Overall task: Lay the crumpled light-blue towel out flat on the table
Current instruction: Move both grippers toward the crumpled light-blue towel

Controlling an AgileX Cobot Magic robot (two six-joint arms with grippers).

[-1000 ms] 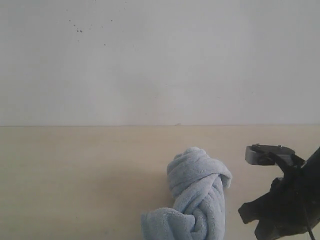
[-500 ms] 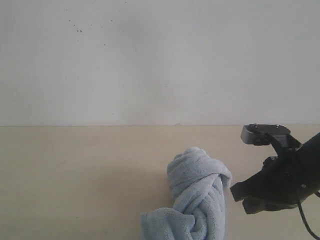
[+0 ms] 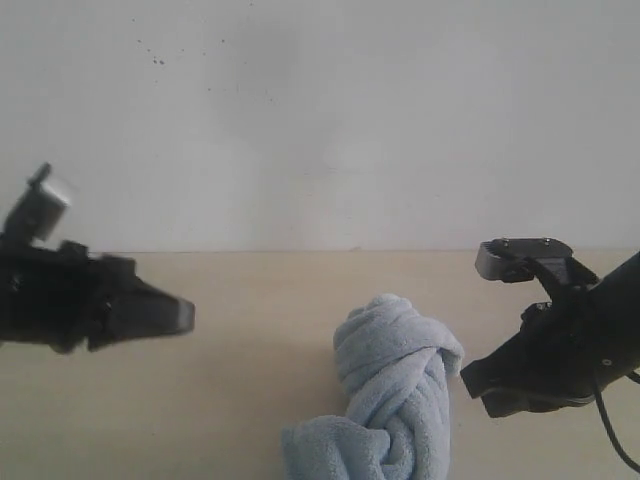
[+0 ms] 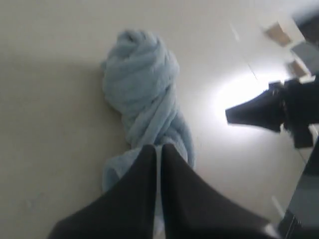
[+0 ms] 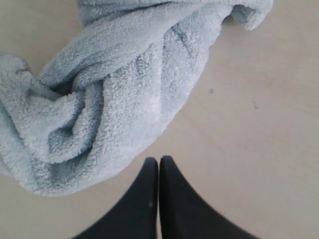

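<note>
The pale blue towel (image 3: 392, 398) lies twisted into a knotted rope on the beige table (image 3: 240, 300), near the front edge of the exterior view. It also shows in the left wrist view as the towel (image 4: 142, 89) and in the right wrist view as the towel (image 5: 114, 84). My left gripper (image 3: 185, 315) hovers well to the left of it, shut and empty, seen again as the left gripper (image 4: 158, 148). My right gripper (image 3: 478, 382) is just right of the towel, shut, its tips (image 5: 159, 160) a little short of the cloth. No care tag shows.
A white wall (image 3: 320, 120) rises behind the table's far edge. In the left wrist view the right arm (image 4: 271, 112) shows dark beside a bright glare on the table (image 4: 239, 94).
The left arm has come into view from the left. The right gripper has risen and moved left, closer to the towel. The towel has not moved.
</note>
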